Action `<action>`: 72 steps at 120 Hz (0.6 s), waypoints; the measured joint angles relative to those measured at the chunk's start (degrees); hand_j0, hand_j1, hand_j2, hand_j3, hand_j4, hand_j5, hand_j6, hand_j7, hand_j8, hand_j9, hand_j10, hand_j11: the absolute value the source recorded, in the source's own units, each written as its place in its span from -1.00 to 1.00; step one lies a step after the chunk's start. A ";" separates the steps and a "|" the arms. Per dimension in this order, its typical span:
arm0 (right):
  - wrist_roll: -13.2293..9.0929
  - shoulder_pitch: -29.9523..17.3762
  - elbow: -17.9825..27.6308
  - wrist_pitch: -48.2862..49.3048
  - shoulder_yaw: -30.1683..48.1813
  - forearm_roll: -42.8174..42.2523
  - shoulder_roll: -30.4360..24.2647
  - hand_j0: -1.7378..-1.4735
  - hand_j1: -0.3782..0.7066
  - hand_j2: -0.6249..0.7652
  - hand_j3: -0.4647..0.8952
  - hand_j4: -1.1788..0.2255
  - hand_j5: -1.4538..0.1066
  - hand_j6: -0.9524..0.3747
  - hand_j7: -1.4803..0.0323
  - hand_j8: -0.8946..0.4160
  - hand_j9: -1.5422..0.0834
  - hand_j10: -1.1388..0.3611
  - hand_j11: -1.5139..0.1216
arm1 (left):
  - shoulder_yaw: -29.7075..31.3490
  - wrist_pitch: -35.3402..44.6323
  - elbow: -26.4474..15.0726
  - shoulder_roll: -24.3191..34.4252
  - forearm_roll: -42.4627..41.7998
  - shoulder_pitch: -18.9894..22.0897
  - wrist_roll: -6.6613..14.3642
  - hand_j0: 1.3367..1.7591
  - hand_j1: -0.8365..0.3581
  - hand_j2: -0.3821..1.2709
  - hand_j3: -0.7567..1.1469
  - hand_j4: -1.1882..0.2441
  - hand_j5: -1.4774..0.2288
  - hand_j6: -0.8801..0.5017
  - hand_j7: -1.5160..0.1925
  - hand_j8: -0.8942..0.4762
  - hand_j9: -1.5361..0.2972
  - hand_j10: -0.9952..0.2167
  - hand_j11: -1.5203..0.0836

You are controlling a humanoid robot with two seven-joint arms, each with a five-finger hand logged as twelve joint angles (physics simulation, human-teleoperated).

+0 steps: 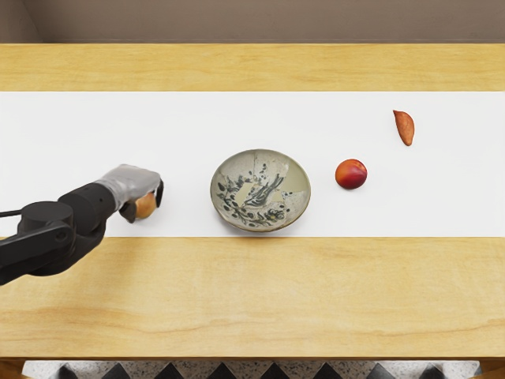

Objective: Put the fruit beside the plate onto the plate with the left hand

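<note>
Left robot hand [136, 188] is being curled around orange fruit [145, 206], left of plate [293, 175] and apart from it. Risk being judged: fruit is being gripped only partly enclosed, so slipping out mid-carry or striking the rim seems possible.

light: bright, even | shadows: faint, tight under plate [301, 175] | focus: sharp edge to edge

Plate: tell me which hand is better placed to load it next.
Left. The left hand grips the fruit just left of the plate; the right arm is out of view.
</note>
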 joint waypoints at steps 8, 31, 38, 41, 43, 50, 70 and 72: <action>0.00 0.00 -0.01 0.00 0.00 0.00 0.00 -0.40 -0.87 -0.11 -0.32 0.63 0.80 0.38 0.89 0.31 0.84 0.47 0.79 | 0.04 -0.23 0.48 -0.43 -0.16 -0.29 0.02 0.45 -0.11 -0.20 -0.21 -0.16 -0.37 -0.19 -0.37 -0.17 -0.42 -0.47 -0.36; 0.03 -0.05 -0.04 0.00 0.01 0.00 0.00 -0.40 -0.87 -0.11 -0.32 0.63 0.80 0.38 0.89 0.31 0.84 0.47 0.79 | 0.12 -1.43 1.56 -1.08 -2.24 -7.28 0.00 0.47 -0.08 -0.09 -0.20 -0.15 -0.50 -0.19 -0.45 -0.20 -0.48 -0.50 -0.43; 0.05 -0.04 -0.14 0.00 0.04 0.00 0.00 -0.40 -0.87 -0.11 -0.32 0.63 0.80 0.38 0.89 0.31 0.84 0.47 0.79 | 0.12 -2.17 1.47 -1.13 -3.74 -9.90 0.01 0.47 -0.13 0.00 -0.20 -0.12 -0.53 -0.16 -0.46 -0.17 -0.49 -0.48 -0.44; 0.04 -0.04 -0.18 0.00 0.04 0.00 0.00 -0.40 -0.87 -0.11 -0.32 0.63 0.80 0.38 0.89 0.31 0.84 0.47 0.79 | 0.14 -2.52 1.40 -1.43 -4.55 -11.21 0.01 0.47 -0.13 0.01 -0.20 -0.12 -0.54 -0.15 -0.47 -0.16 -0.49 -0.48 -0.44; 0.03 -0.07 -0.20 0.00 0.03 0.00 0.00 -0.40 -0.87 -0.11 -0.32 0.63 0.80 0.38 0.89 0.31 0.84 0.47 0.79 | 0.14 -2.76 1.31 -1.85 -4.93 -11.95 0.01 0.47 -0.14 0.02 -0.20 -0.11 -0.54 -0.15 -0.47 -0.17 -0.49 -0.48 -0.45; 0.00 -0.22 -0.24 0.00 -0.03 0.03 0.00 -0.40 -0.87 -0.11 -0.32 0.63 0.80 0.38 0.89 0.31 0.84 0.47 0.79 | 0.14 -3.46 0.98 -2.89 -6.00 -13.71 0.00 0.47 -0.16 0.02 -0.20 -0.09 -0.54 -0.14 -0.48 -0.15 -0.50 -0.47 -0.45; -0.04 -0.41 -0.29 0.00 -0.08 0.04 0.00 -0.40 -0.87 -0.11 -0.32 0.63 0.80 0.38 0.89 0.31 0.84 0.47 0.79 | 0.17 -4.99 0.46 -8.37 -9.38 -19.19 -0.02 0.48 -0.15 -0.01 -0.20 -0.07 -0.57 -0.13 -0.49 -0.15 -0.50 -0.50 -0.46; -0.04 -0.42 -0.29 0.00 -0.08 0.04 0.00 -0.40 -0.87 -0.11 -0.32 0.63 0.80 0.38 0.89 0.31 0.84 0.47 0.79 | 0.17 -5.09 0.45 -9.20 -9.64 -19.48 -0.02 0.48 -0.15 0.00 -0.20 -0.07 -0.57 -0.14 -0.49 -0.15 -0.50 -0.50 -0.46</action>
